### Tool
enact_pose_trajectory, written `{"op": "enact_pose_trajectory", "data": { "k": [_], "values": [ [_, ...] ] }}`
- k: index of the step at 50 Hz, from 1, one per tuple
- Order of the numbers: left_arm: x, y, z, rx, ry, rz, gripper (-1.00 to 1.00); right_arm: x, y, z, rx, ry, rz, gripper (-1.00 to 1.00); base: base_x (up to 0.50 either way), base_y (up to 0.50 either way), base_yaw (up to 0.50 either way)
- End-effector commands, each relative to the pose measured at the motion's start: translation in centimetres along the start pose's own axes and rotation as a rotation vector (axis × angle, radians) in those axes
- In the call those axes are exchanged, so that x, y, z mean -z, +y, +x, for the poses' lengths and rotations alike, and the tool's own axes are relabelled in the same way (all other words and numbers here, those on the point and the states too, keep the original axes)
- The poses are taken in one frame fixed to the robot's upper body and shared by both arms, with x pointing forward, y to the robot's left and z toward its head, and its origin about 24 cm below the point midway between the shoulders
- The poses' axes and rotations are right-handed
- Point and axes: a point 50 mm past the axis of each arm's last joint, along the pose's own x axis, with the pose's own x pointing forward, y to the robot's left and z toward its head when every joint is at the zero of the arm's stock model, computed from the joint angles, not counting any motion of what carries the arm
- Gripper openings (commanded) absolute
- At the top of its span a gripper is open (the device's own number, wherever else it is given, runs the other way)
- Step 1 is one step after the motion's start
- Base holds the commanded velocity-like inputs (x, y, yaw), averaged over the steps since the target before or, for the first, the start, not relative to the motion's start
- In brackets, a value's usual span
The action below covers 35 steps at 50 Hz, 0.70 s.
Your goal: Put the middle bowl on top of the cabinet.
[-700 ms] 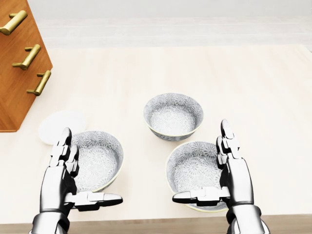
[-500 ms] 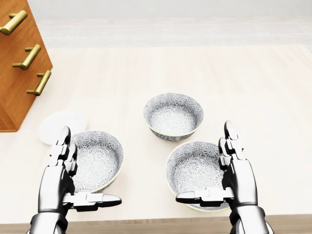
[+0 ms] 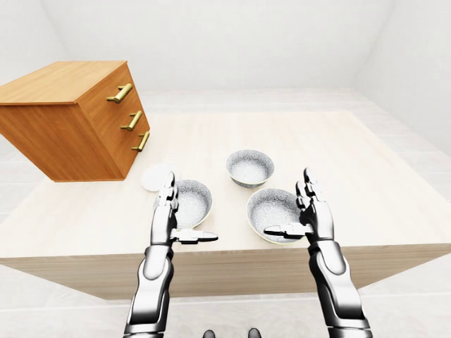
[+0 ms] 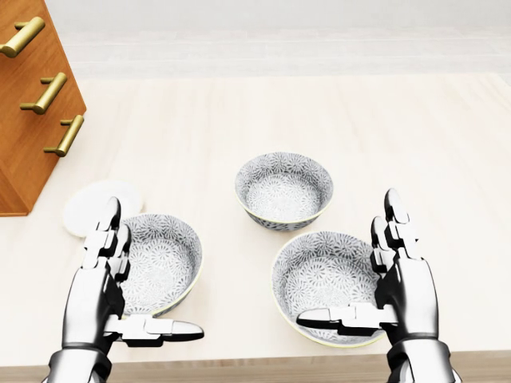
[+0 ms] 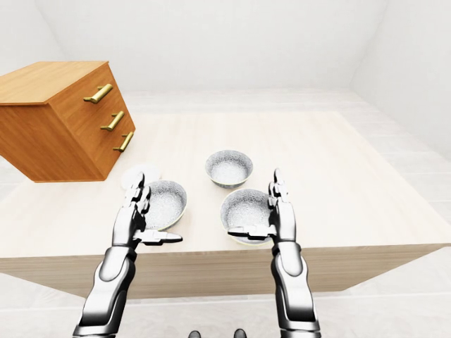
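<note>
Three grey patterned bowls sit on the pale wooden table (image 4: 399, 136). In the head view the middle bowl (image 4: 283, 190) lies higher up, between the left bowl (image 4: 160, 259) and the right bowl (image 4: 323, 275). The wooden cabinet (image 3: 70, 120) with brass handles stands at the table's left, its flat top (image 3: 63, 81) bare. My left hand (image 4: 150, 271) hovers open over the left bowl's near side. My right hand (image 4: 346, 257) is open over the right bowl's right edge. Neither hand touches the middle bowl.
A small white plate (image 4: 92, 203) lies between the cabinet and the left bowl. The table's near edge (image 3: 232, 257) runs just below both hands. White walls and a pale floor surround the table.
My right hand has slid a little to the right across the right bowl's rim. The left hand has barely shifted. The bowls have not moved.
</note>
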Motion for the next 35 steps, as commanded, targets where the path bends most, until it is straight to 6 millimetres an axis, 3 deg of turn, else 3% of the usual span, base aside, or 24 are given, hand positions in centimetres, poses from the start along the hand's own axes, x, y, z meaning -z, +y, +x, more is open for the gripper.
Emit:
{"op": "enact_pose_trajectory", "data": {
  "k": [1, 8, 12, 13, 15, 29, 35],
  "values": [
    [-0.7, -0.3, -0.1, 0.004, -0.031, 0.027, 1.0, -0.7, -0.6, -0.2, 0.022, -0.011, -0.011, 1.0, 0.0, 0.0, 0.0],
    [-0.9, 0.5, 0.0, -0.046, -0.028, 0.022, 1.0, -3.2, -0.7, -0.4, -0.004, -0.092, -0.026, 1.0, 0.0, 0.0, 0.0],
    [-1.5, 0.5, 0.0, -0.044, -0.039, 0.026, 1.0, -3.4, -1.0, -0.3, 0.012, -0.098, -0.042, 1.0, 0.0, 0.0, 0.0],
    [-1.6, 0.5, -0.1, -0.041, -0.04, 0.029, 1.0, -2.4, -1.0, -0.3, 0.01, -0.055, -0.046, 1.0, 0.0, 0.0, 0.0],
    [-1.0, 0.5, -0.2, -0.042, -0.033, 0.066, 1.0, -3.7, -0.7, -0.4, 0.003, -0.11, -0.059, 1.0, 0.0, 0.0, 0.0],
    [-3.6, 0.8, -0.4, -0.005, -0.097, 0.039, 1.0, -6.8, -0.5, -0.6, -0.01, -0.246, -0.059, 1.0, 0.0, 0.0, 0.0],
    [-5.8, 1.0, -0.4, -0.015, -0.185, 0.071, 1.0, -7.3, -0.1, -0.6, -0.029, -0.268, -0.078, 1.0, 0.0, 0.0, 0.0]
  ]
}}
